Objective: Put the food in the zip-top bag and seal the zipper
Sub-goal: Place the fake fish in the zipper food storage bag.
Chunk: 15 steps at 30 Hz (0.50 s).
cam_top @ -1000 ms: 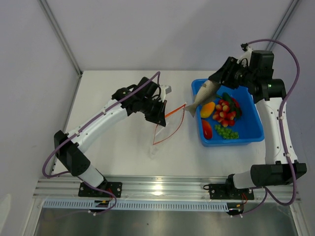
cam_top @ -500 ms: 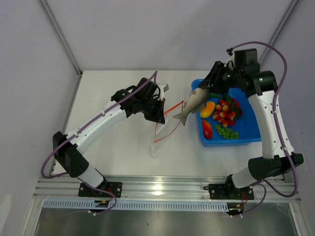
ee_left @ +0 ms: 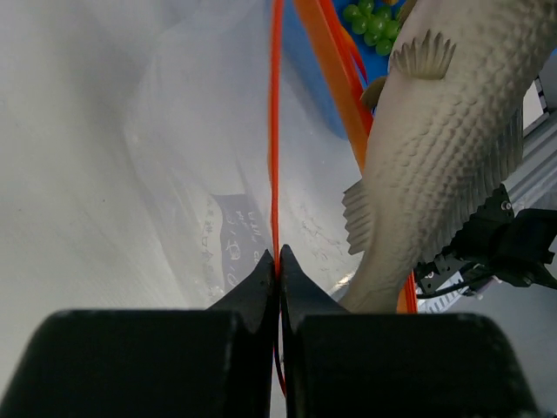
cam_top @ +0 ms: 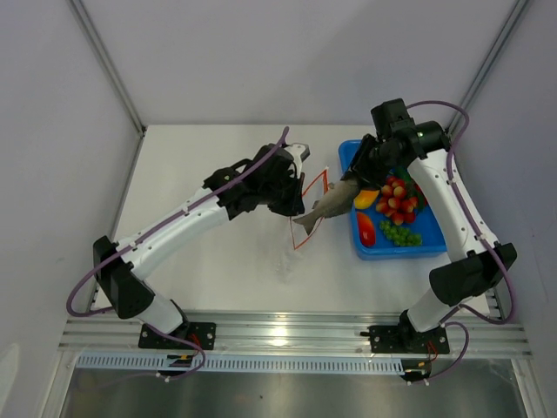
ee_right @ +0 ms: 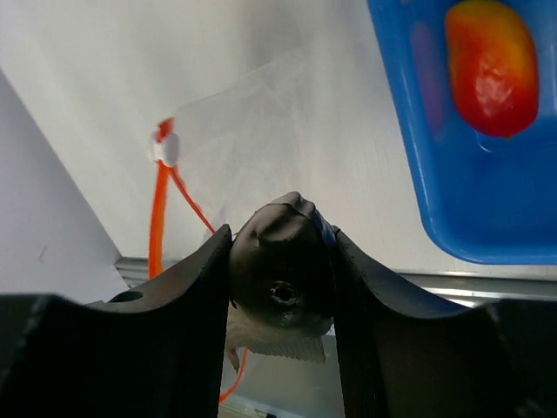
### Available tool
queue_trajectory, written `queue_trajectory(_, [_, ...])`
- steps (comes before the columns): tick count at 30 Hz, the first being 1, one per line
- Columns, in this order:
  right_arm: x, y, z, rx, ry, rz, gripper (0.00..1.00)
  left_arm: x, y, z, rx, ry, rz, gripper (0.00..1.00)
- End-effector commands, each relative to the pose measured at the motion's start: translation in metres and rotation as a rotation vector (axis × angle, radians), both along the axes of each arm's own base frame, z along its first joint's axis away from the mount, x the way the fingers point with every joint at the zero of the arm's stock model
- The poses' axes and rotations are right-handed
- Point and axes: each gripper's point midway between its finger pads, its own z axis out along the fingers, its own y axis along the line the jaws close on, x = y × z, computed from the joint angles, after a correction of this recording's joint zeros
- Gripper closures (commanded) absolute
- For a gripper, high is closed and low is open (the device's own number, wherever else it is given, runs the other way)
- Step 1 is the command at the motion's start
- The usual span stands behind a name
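Left gripper (ee_left: 278, 263): pinched on zipper (ee_left: 275, 131), holding bag (ee_left: 191, 157) mouth open.
Right gripper (ee_right: 281, 254): clamped on fish (cam_top: 320, 205) by its head, tail-first for entry.
Fish: at the bag mouth, above the counter (cam_top: 200, 157), beside tub (cam_top: 409, 251).

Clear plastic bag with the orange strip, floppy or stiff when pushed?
Probably floppy: the clear crinkly bag hangs from the left gripper pinching its orange strip. Thin film, likely light; the grey toy fish could shove it aside.
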Motion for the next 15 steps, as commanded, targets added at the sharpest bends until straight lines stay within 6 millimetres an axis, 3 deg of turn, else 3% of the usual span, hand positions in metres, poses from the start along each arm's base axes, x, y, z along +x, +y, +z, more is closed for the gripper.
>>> queue_trajectory(1, [-0.004,-0.018,-0.009,-0.090,0.041,-0.116,1.00,0.008,-0.010,0.012,-0.035,-0.058,0.037,0.99])
queue_trajectory(7, [-0.006,-0.034,-0.015,-0.222,0.040,-0.144,1.00,0.009,-0.009,0.012,-0.017,-0.090,0.072,1.00])
queue_trajectory(15, [-0.012,-0.016,-0.007,-0.271,0.013,-0.088,1.00,0.016,-0.014,0.014,0.037,-0.111,0.100,1.00])
